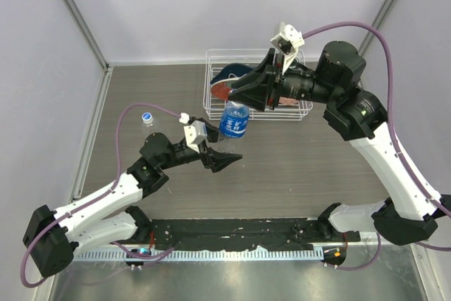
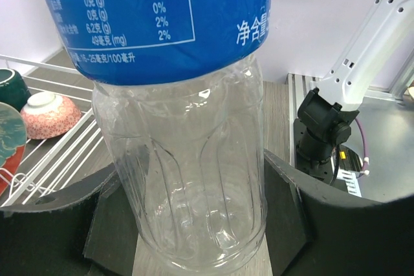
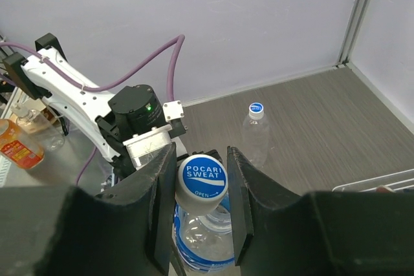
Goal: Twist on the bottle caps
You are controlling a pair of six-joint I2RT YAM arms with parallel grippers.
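The labelled bottle, clear with a blue wrap, is held upright well above the table. My left gripper is shut on its lower body, one finger on each side. My right gripper is above it, shut on a blue-topped white cap that sits tilted just over the bottle's open neck. The plain bottle stands apart at the far left with a blue cap on it, and it also shows in the right wrist view.
A white wire rack stands at the back, behind the labelled bottle, holding bowls and a dark green mug. The right arm's base is at the near edge. The side walls are close.
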